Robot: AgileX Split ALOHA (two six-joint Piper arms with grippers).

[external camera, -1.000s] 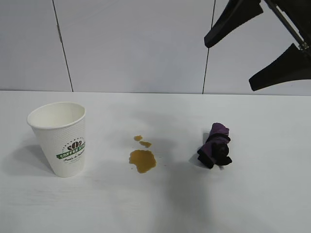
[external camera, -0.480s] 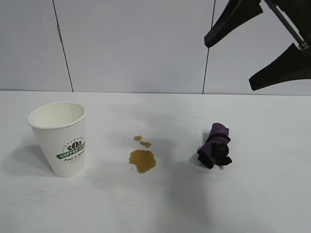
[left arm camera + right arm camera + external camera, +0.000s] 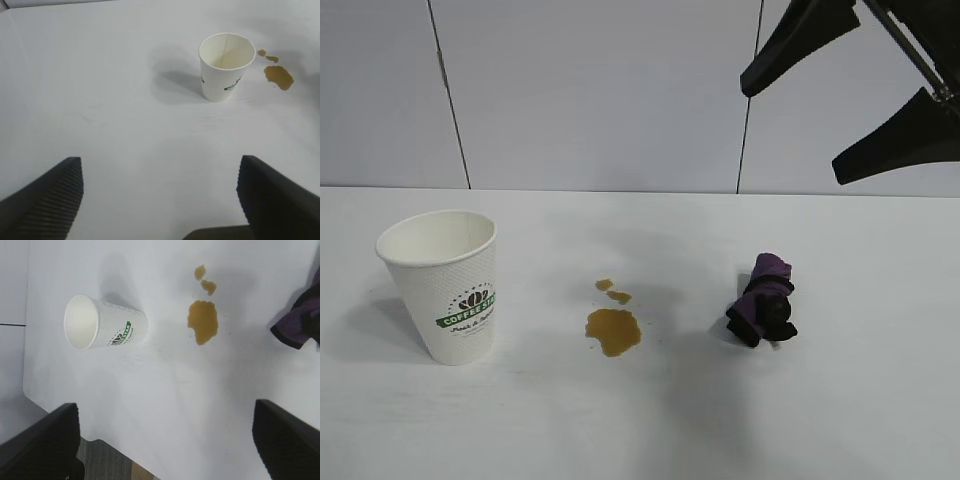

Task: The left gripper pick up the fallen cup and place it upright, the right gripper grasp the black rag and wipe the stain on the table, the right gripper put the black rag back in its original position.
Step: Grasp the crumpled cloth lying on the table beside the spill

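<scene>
Right gripper [image 3: 835, 125]: up high at the right of the exterior view, well above the table, fingers spread wide and nothing between them. One finger [image 3: 798, 45] juts in from the top edge, the other sits lower toward the right edge.
Right gripper, own wrist view: both fingertips [image 3: 285, 435] sit at the frame's lower corners, wide apart, looking down at the whole scene.
Left gripper [image 3: 160, 192]: seen only in its own wrist view, fingers parted, empty, held off from the cup with bare table between them.
Cup [image 3: 443, 285]: standing upright on the left side of the table, mouth open to the top, green logo band facing the exterior camera. Also in the left wrist view [image 3: 225, 66] and the right wrist view [image 3: 103, 329].
Stain [image 3: 613, 330]: amber blotch on the tabletop between cup and rag, with two small brown drops just behind it, toward the wall. Not touching the cup or the rag. Visible too at [image 3: 278, 76] and [image 3: 203, 321].
Black rag [image 3: 763, 300]: bunched, black and purple, lying on the table to the right of the stain, below the right gripper and well clear of it. Only partly in the right wrist view [image 3: 300, 322].
Table [image 3: 640, 420]: white and matte, pale grey wall panels [image 3: 590, 90] behind.
</scene>
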